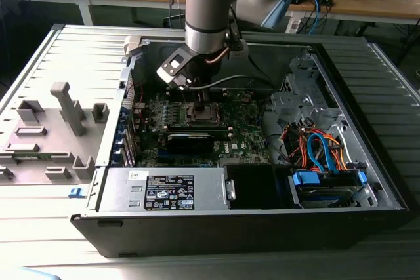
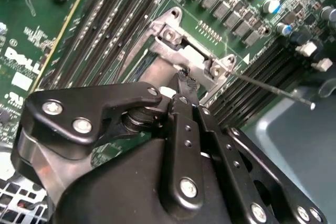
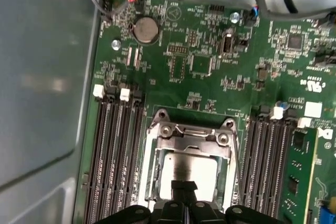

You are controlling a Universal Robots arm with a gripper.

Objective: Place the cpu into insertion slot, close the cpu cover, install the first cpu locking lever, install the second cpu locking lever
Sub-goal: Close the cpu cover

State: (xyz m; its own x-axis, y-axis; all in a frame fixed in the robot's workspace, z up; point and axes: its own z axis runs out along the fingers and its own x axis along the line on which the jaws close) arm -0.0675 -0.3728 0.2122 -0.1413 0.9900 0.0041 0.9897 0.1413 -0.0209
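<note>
claw [image 3: 184, 186] clenched, fingertips pressed together, nothing visible between them. it sits right over the cpu [image 3: 191, 166], which lies in the insertion slot [image 3: 159, 116] on the green motherboard [image 3: 199, 66]. cpu cover [image 3: 195, 139] looks flat down over it, with the silvery face showing through the window. second wrist view: fingertips [image 2: 186, 85] are at the cover's bracket edge, touching or just above, can't tell. thin locking lever [image 2: 273, 90] juts out from the socket corner over a bank of memory slots [image 2: 247, 106]. exterior view: arm reaches straight down into the open pc case [image 1: 262, 224] lying on the table [image 1: 39, 63]. grey plastic fixture [image 1: 65, 106] sits at the exterior view's left, well apart from the claw.
</note>
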